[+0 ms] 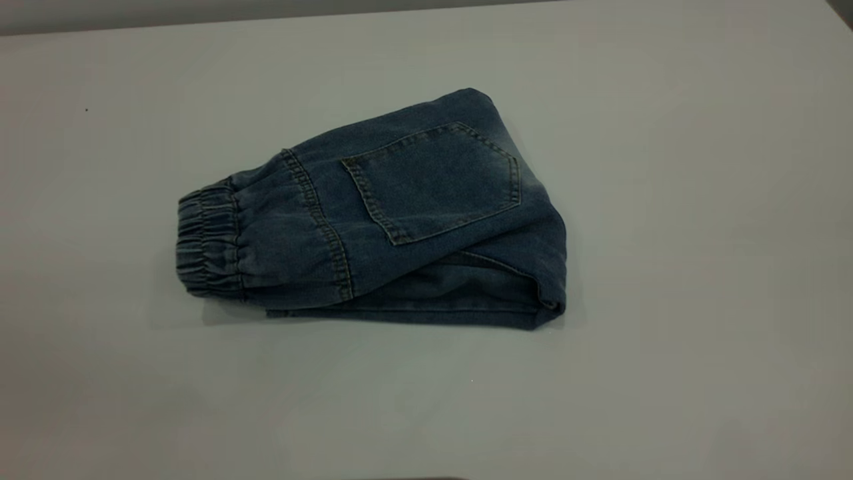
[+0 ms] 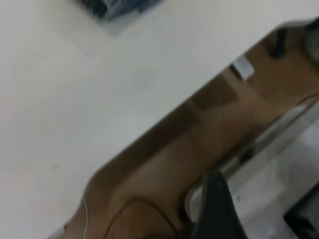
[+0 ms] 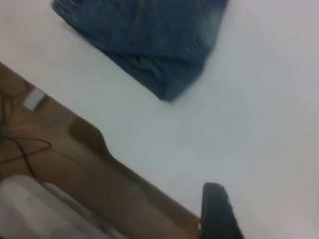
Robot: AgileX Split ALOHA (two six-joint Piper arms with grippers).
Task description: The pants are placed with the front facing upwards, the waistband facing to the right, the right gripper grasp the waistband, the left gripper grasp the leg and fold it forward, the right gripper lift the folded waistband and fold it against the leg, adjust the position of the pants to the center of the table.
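The pants (image 1: 400,220) lie folded into a compact bundle near the middle of the white table (image 1: 666,347), square back pocket (image 1: 433,180) facing up. The gathered waistband (image 1: 206,243) is at the bundle's left end, and the folded edge is at the right. Neither gripper shows in the exterior view. In the left wrist view a black part of my left gripper (image 2: 217,211) hangs beyond the table's edge, far from the pants (image 2: 112,6). In the right wrist view a black part of my right gripper (image 3: 217,214) hovers over the table's edge, away from the pants (image 3: 149,40).
Bare white tabletop surrounds the bundle on all sides. Beyond the table's edge (image 2: 164,119) lies brown floor with dark cables (image 3: 20,144) and pale equipment (image 3: 30,209).
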